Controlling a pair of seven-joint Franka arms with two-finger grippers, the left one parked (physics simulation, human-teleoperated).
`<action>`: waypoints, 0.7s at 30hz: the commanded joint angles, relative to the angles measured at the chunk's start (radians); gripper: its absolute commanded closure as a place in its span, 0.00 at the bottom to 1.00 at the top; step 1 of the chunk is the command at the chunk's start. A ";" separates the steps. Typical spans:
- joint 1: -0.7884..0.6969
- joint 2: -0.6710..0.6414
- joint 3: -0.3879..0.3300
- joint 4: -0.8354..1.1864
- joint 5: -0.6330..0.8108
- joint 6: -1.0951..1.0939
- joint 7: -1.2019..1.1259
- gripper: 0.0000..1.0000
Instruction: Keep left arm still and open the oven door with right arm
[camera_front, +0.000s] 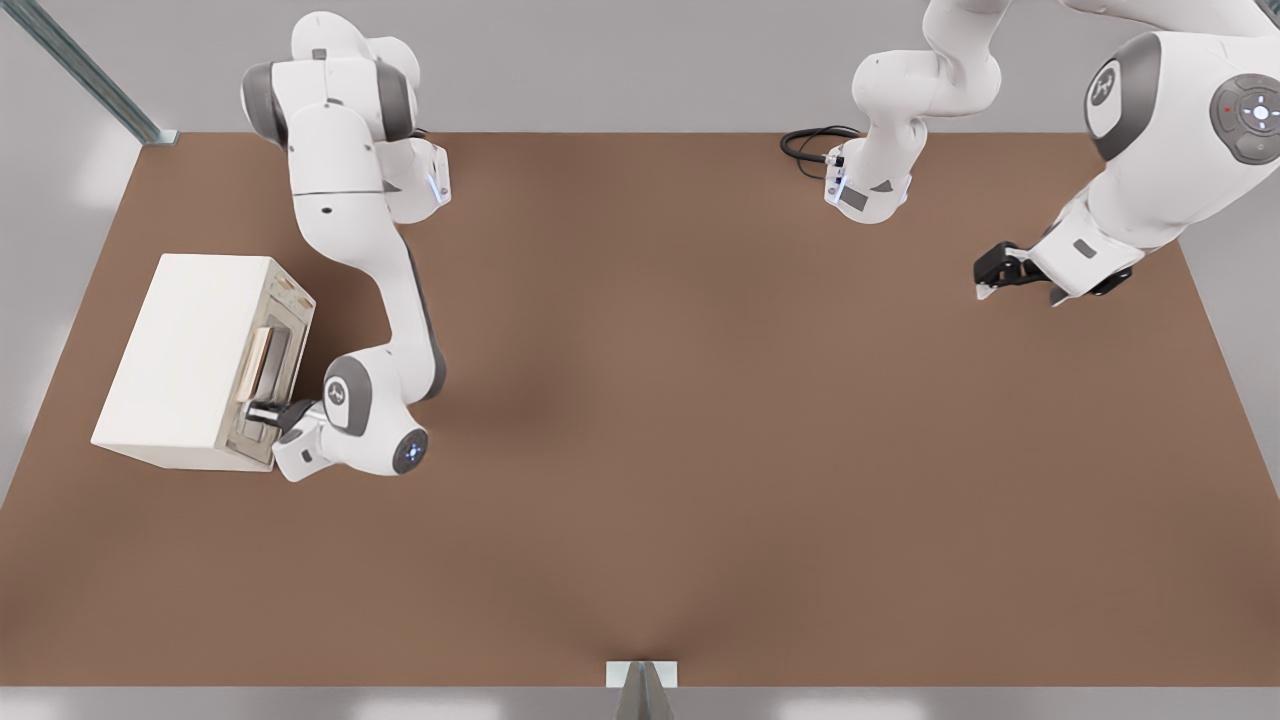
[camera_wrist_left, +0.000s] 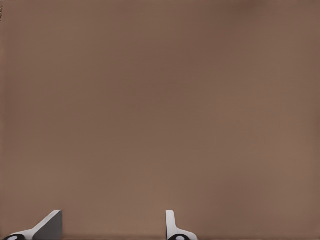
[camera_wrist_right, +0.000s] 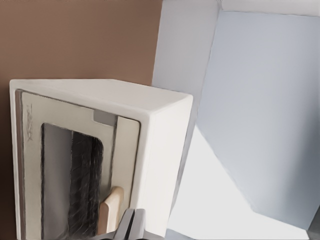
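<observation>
Cream-white oven door (camera_front: 272, 350) stands closed; we see the right arm's gripper (camera_front: 262, 412) at its front, fingers (camera_wrist_right: 131, 227) pressed together beside the tan handle (camera_wrist_right: 110, 210).

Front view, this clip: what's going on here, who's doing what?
The right arm has reached to the front of the cream-white oven on the front view's left of the brown table. Its gripper sits against the oven door, by one end of the tan handle. The fingers look pressed together in the right wrist view. The door appears closed or barely ajar.
</observation>
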 joint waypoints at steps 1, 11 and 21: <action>-0.008 0.000 -0.007 0.000 -0.009 0.070 -0.072 0.79; -0.017 -0.015 -0.016 -0.033 -0.012 0.096 -0.098 0.79; 0.006 -0.096 -0.026 -0.194 -0.010 0.142 -0.050 0.79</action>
